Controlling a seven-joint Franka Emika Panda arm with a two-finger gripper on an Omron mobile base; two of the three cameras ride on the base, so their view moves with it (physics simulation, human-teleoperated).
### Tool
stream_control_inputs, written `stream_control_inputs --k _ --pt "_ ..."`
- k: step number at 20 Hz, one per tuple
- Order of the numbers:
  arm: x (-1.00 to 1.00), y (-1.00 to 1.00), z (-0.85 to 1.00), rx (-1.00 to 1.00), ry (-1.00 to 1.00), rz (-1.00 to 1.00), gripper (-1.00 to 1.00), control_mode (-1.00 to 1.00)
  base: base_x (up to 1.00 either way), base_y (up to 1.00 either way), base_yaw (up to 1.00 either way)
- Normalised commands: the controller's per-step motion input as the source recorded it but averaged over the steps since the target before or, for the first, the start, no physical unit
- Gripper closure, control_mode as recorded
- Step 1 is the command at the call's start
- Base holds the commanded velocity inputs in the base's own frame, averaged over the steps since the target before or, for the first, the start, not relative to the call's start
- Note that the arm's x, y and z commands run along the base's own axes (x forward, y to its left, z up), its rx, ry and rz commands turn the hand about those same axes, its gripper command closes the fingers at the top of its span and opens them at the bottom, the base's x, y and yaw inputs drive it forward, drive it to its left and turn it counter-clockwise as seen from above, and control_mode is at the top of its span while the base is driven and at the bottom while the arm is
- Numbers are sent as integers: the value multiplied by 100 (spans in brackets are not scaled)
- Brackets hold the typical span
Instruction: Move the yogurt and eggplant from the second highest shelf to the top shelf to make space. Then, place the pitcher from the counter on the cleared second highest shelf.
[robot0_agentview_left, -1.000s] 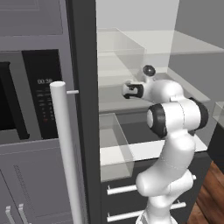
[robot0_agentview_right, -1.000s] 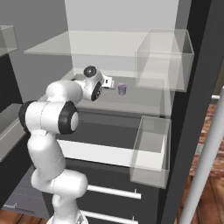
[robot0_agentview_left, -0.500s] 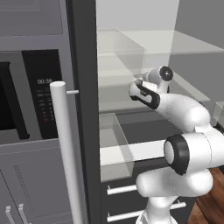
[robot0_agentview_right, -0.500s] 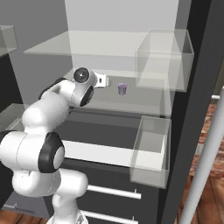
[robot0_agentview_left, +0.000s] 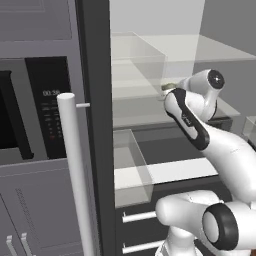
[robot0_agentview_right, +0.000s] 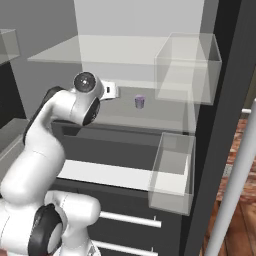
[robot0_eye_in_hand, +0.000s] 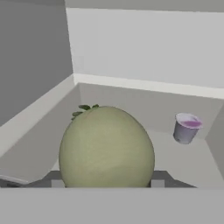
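Writing: none can be read on the eggplant (robot0_eye_in_hand: 106, 146) or the yogurt (robot0_eye_in_hand: 186, 127).
Hand (robot0_eye_in_hand: 106, 183): half apart, the 2 fingertips (robot0_eye_in_hand: 57, 183) set against the eggplant's sides.
Eggplant: clamped between the fingertips, over the second highest shelf (robot0_eye_in_hand: 183, 164).
Yogurt: stood upright beyond, to the right, well apart.

The white arm bends up and reaches forward; the gripper (robot0_eye_in_hand: 106, 183) (fingers half apart) hugs something round.
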Motion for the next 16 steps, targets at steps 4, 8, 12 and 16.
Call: stream_control_inputs --k 4,8,12,16 --pt "-96 10 39 -7 8 8 100 -100 0 0 0" --pt "-76 1 58 -2 -2 5 100 -100 0 0 0" --pt "-48 0 64 0 -6 0 100 -100 0 0 0" --pt "-7 0 67 0 -3 0 100 -100 0 0 0"
